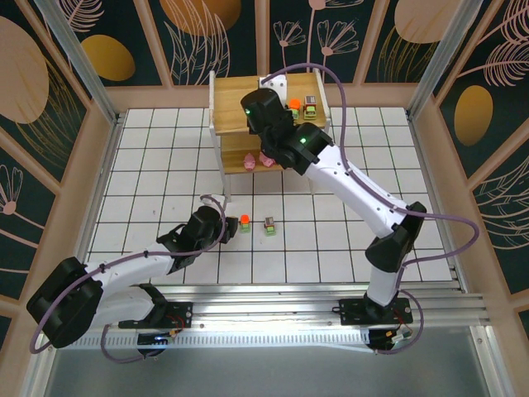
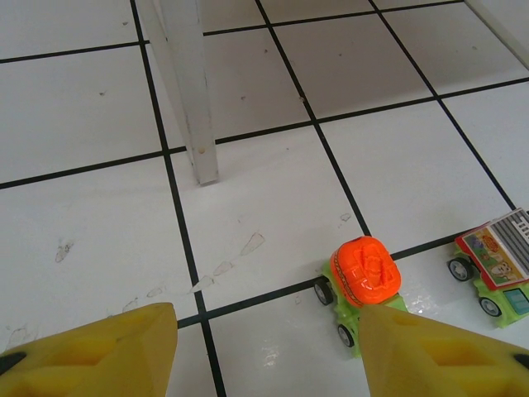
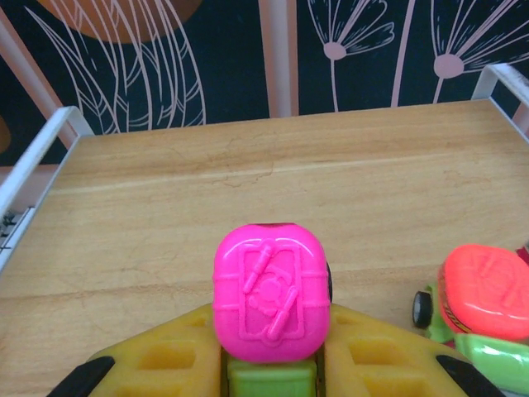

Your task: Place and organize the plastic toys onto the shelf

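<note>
The right gripper (image 3: pixel 273 368) has its yellow fingers closed on the green base of a small magenta-topped green plastic toy car (image 3: pixel 271 302), over the light wooden top board of the white-framed two-tier shelf (image 3: pixel 248 182). An orange-topped green toy (image 3: pixel 488 302) sits on the board just to its right. The left gripper (image 2: pixel 269 356) is spread wide and empty low over the white gridded table (image 2: pixel 83 124), with an orange-domed green toy car (image 2: pixel 364 277) just ahead of its right finger, a grey-topped green toy (image 2: pixel 496 260) further right, and a white shelf leg (image 2: pixel 188 91) ahead to its left.
</note>
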`<state>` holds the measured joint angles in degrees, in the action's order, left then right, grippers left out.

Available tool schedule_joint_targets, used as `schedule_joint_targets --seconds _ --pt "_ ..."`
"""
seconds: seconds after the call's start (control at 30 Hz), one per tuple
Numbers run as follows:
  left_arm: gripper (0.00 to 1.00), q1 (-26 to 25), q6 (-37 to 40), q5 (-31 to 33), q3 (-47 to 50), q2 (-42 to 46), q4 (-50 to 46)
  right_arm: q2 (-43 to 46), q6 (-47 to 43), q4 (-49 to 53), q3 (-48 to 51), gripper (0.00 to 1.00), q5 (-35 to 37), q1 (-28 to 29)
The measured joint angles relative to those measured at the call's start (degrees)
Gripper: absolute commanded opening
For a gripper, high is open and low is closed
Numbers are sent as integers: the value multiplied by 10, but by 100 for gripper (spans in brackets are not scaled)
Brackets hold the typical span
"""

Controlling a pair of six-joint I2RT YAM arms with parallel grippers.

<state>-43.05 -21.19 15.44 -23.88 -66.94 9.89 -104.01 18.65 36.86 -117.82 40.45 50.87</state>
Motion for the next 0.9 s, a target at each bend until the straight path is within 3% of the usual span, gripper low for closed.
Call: schedule_joint_targets --seconds 0.9 --pt "60 0 0 2 0 1 0 -12 -2 24 11 24 -13 -25"
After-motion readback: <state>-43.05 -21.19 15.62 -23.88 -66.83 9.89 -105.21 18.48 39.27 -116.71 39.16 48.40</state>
